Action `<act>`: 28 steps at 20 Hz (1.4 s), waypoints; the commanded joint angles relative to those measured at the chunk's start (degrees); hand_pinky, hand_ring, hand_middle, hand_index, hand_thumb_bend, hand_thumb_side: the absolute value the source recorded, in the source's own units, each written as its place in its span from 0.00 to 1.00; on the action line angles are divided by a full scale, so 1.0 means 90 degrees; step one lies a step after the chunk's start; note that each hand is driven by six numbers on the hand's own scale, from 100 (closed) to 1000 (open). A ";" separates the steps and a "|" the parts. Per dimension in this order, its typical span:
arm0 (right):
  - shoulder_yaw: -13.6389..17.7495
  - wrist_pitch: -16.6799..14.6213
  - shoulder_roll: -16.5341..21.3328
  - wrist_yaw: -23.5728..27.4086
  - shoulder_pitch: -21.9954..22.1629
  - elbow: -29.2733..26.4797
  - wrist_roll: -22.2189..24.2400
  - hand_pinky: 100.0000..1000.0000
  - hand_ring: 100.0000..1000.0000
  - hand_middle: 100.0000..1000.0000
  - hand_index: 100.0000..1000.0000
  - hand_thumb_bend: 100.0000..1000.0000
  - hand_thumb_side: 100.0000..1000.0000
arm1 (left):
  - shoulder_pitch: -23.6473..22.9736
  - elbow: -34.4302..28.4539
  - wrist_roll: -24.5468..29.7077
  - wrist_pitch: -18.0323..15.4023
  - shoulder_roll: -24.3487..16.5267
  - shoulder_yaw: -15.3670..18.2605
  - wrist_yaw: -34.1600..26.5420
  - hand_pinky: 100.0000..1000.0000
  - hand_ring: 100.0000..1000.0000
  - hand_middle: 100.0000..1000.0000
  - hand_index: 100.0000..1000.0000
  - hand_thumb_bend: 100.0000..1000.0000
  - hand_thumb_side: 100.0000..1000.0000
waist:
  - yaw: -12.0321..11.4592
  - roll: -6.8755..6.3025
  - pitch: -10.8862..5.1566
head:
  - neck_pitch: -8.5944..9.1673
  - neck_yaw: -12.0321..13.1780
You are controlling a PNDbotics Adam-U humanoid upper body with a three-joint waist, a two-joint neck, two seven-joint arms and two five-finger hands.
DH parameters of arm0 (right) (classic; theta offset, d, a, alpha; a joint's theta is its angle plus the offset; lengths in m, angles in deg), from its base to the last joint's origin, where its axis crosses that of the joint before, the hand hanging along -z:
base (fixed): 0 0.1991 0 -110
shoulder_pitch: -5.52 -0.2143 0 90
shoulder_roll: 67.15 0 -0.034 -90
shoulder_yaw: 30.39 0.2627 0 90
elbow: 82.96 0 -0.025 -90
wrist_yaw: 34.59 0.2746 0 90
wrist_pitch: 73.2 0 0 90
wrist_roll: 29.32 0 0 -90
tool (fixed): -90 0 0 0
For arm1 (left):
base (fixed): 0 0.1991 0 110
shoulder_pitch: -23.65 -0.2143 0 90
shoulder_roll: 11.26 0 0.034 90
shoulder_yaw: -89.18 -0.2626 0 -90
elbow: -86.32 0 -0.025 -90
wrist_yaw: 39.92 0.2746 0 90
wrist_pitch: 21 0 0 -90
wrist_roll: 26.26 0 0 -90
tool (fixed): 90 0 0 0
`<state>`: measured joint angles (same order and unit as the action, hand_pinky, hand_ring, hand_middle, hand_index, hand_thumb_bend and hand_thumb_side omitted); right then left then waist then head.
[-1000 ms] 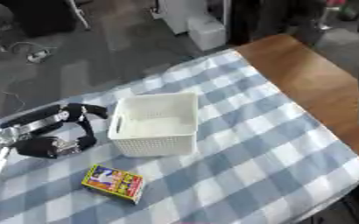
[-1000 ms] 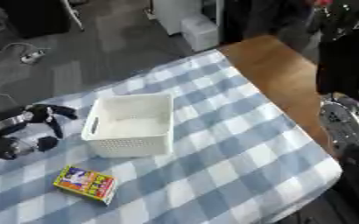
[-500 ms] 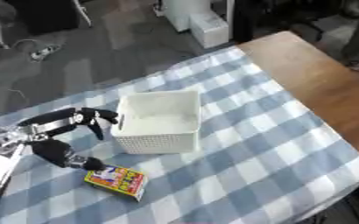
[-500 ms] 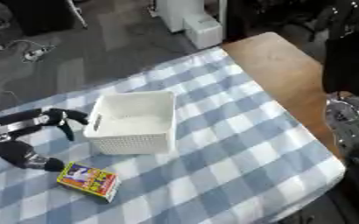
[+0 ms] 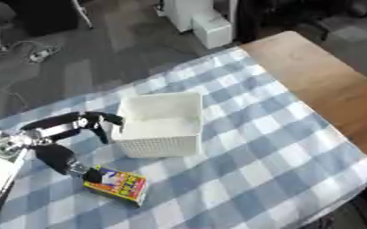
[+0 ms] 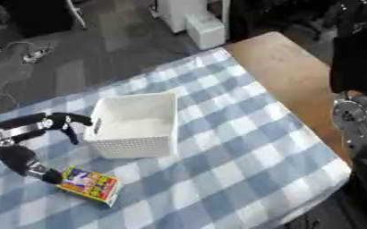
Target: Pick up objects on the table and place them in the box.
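Note:
A white perforated box [image 5: 157,146] stands on the blue-checked tablecloth and looks empty. A yellow packet [image 5: 117,184] with a colourful print lies flat in front of the box, to its left. My left hand [image 5: 60,128] hovers left of the box, open. Its fingers stretch toward the box's left wall, and its thumb [image 5: 64,163] points down with the tip at the packet's left edge. Of my right arm only a silver and black part [image 6: 356,121] shows at the right edge. The right hand itself is partly out of sight.
The tablecloth [image 5: 265,147] covers most of the table, and bare brown wood [image 5: 320,80] runs along the right side. The table's far edge drops to a dark floor with cables and a white unit [image 5: 202,20].
My left hand has spread out: the thumb has swung down to the packet's edge while the fingers stay by the box. The camera has shifted a little.

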<state>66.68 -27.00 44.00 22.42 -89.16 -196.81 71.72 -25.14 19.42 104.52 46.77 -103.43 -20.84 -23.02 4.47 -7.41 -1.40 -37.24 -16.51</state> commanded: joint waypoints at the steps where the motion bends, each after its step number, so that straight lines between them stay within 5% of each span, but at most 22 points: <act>1: 0.0064 0.0021 0.0205 0.0029 -0.0100 -0.0082 0.0004 0.36 0.29 0.34 0.55 0.00 1.00 | 0.0194 0.0010 0.1243 -0.1250 -0.0093 -0.0063 0.0033 0.71 0.65 0.88 1.00 0.73 0.65 | 0.0003 0.0034 -0.0061 | 0.0024 0.0106; 9: 0.0048 0.0020 0.0173 -0.0029 -0.0078 -0.0082 0.0035 0.36 0.28 0.34 0.55 0.00 1.00 | 0.0268 0.0298 0.1243 -0.0944 -0.0082 -0.0286 -0.0206 0.59 0.62 0.81 1.00 0.62 0.75 | -0.0015 0.0037 -0.0049 | 0.0032 0.0135; 28: 0.0049 0.0041 0.0169 -0.0052 -0.0068 -0.0082 0.0002 0.36 0.28 0.34 0.55 0.00 1.00 | 0.0380 -0.0043 0.1243 -0.0733 -0.0001 -0.0282 -0.0349 0.59 0.62 0.81 1.00 0.58 0.81 | -0.0004 0.0046 -0.0076 | -0.0048 0.0263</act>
<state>66.67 -26.66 44.00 22.08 -89.35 -196.81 71.66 -23.02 20.49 106.81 49.05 -102.86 -24.32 -25.50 4.46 -7.50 -1.40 -37.60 -14.77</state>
